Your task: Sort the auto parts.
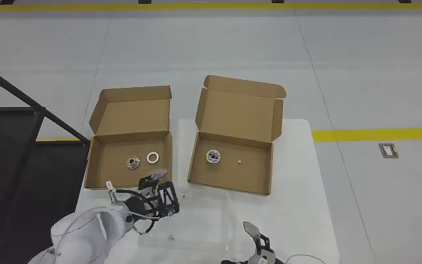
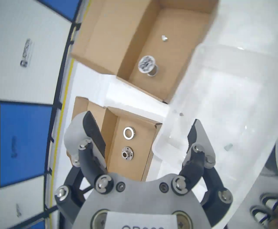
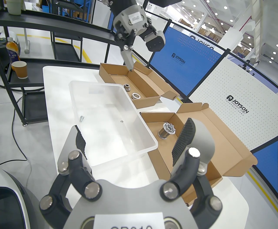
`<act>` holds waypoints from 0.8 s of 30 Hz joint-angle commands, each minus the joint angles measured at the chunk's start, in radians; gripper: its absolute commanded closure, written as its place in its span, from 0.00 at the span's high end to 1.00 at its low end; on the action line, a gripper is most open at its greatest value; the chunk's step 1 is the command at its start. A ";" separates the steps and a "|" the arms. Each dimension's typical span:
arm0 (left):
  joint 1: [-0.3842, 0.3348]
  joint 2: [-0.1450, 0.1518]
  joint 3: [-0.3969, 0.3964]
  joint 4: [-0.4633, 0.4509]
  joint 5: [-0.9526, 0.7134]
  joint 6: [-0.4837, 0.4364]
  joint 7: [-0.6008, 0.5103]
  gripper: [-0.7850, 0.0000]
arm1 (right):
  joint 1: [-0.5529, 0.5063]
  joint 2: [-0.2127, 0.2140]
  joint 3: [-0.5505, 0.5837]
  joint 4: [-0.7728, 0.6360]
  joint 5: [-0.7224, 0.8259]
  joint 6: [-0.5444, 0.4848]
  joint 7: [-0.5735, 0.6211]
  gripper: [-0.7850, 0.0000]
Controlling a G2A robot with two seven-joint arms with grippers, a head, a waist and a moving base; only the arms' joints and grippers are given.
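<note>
Bolt (image 3: 81,118) and a smaller metal bit (image 3: 121,121) lie loose in the clear plastic bin (image 3: 139,117) on the white table (image 1: 297,198). The bin's walls stand between them and the two cardboard boxes behind it. The left box (image 1: 112,168) holds a washer (image 1: 153,157) and a flanged hub (image 1: 133,160). The right box (image 1: 250,168) holds a toothed cylinder (image 1: 213,156) and a small piece (image 1: 239,159).

The left gripper (image 2: 142,121) hangs over the left box's near edge, fingers spread and empty. The right gripper (image 3: 132,134) hangs by the bin's near side, also spread and empty. A paper cup (image 3: 20,69) and a bottle (image 3: 12,52) sit on a side shelf (image 3: 13,81).

Bright, even overhead light, rows of white ceiling lamps (image 3: 217,13) in the hall, white tabletop (image 1: 303,198) nearly washed out, pale sheen on clear plastic rectangular bin (image 3: 104,130), soft shade inside open brown cardboard box (image 1: 109,168), black frame rail (image 2: 63,71) bowed by wide lens
</note>
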 commanded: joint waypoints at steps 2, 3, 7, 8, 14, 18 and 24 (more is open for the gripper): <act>0.000 0.010 0.009 -0.009 0.116 -0.176 0.047 1.00 | 0.000 0.000 0.000 0.000 0.000 0.000 0.000 1.00; 0.000 0.010 0.009 -0.009 0.116 -0.176 0.047 1.00 | 0.000 0.000 0.000 0.000 0.000 0.000 0.000 1.00; 0.000 0.010 0.009 -0.009 0.116 -0.176 0.047 1.00 | 0.000 0.000 0.000 0.000 0.000 0.000 0.000 1.00; 0.000 0.010 0.009 -0.009 0.116 -0.176 0.047 1.00 | 0.000 0.000 0.000 0.000 0.000 0.000 0.000 1.00; 0.003 0.010 0.019 -0.001 0.124 -0.203 0.047 1.00 | 0.000 0.000 -0.002 -0.001 -0.002 0.003 0.005 1.00; -0.053 0.006 0.048 0.047 0.103 -0.326 0.048 1.00 | -0.023 -0.005 -0.007 -0.018 0.023 0.080 0.084 1.00; -0.201 0.014 0.249 0.134 0.084 -0.345 -0.004 1.00 | -0.046 -0.001 0.017 -0.014 0.053 0.102 0.077 1.00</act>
